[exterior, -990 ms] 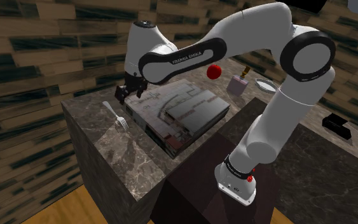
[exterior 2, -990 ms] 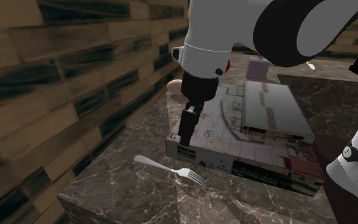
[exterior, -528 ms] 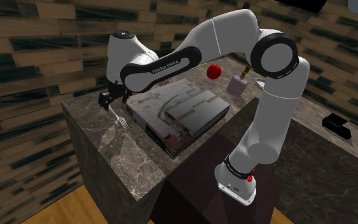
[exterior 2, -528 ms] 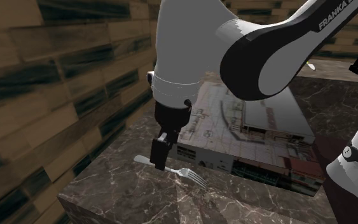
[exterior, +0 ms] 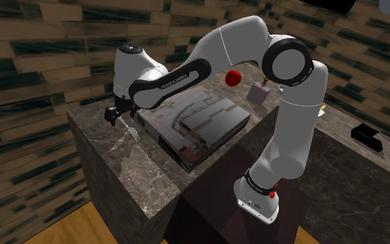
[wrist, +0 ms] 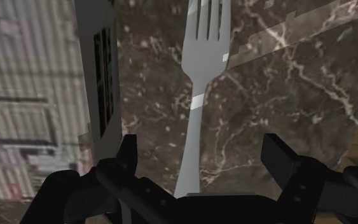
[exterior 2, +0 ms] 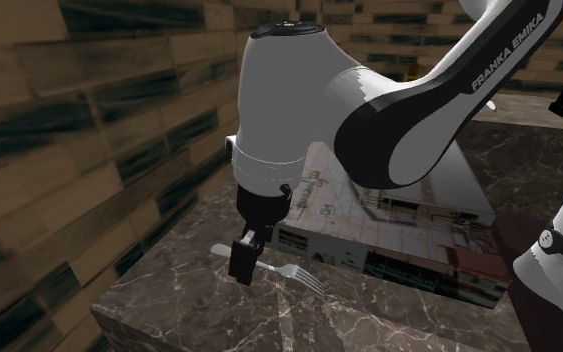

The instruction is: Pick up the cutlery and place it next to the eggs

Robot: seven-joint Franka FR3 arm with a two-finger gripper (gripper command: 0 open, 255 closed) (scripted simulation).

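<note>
Tool [wrist: 201,151] is spread wide, straddling the fork [wrist: 199,70] handle; fork's flat on the marble tabletop [wrist: 285,102], not gripped.

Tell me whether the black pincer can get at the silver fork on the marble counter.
Probably yes: the open black pincer straddles the silver fork with nothing between; the flat grey printed box lies alongside.

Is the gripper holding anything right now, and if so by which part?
Nothing is held. The gripper is open, straddling the handle of the fork without touching it.
</note>
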